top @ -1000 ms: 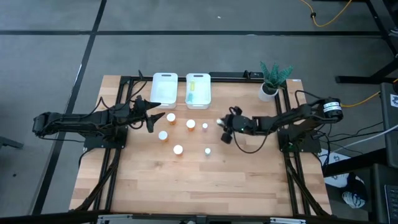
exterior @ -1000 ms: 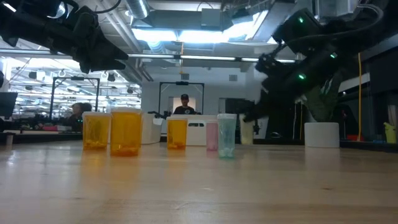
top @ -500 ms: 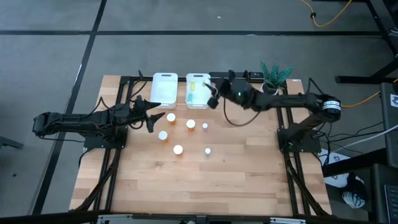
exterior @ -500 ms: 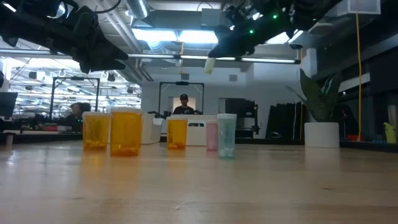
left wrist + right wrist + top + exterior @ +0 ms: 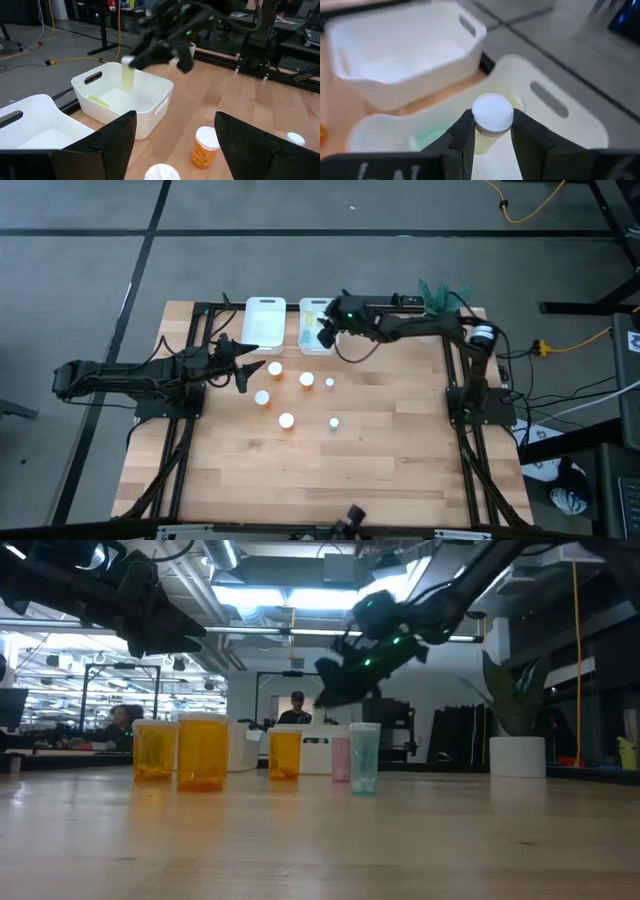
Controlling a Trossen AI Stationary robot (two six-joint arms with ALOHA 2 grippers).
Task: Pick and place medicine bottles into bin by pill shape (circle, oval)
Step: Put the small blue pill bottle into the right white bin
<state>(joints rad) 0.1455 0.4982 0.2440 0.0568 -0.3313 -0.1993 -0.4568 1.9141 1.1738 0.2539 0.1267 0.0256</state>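
- My right tool (image 5: 325, 332) is clenched on a pale green bottle (image 5: 492, 116) by the sides just under its white cap, and hangs over the right bin (image 5: 313, 308), the one nearer the plant pot (image 5: 431, 328). From my left wrist the bottle shows upright above that bin's inside, clear of its floor.
- My left tool (image 5: 245, 365) is released, its fingers spread with nothing between them. It waits above the table (image 5: 300, 470), just beside the left bin (image 5: 262, 305) and the nearest orange bottle (image 5: 274, 368).
- Done so far, as I judge it: the right bin already holds at least one pale green bottle lying on its floor (image 5: 98, 100), and there is a greenish patch beside it that may be another; I cannot tell the count.
- The left bin looks to hold nothing that I can make out.
- Left to do: the bottle I carry is not yet let go. On the table I count four wide orange bottles, the others at (image 5: 306, 379), (image 5: 262, 397) and (image 5: 286, 420), and two slim ones (image 5: 330, 383) (image 5: 334, 422).
- So I reckon the task is well short of half done: one drop in hand and six bottles to sort.
- I cannot read pill shapes from here.
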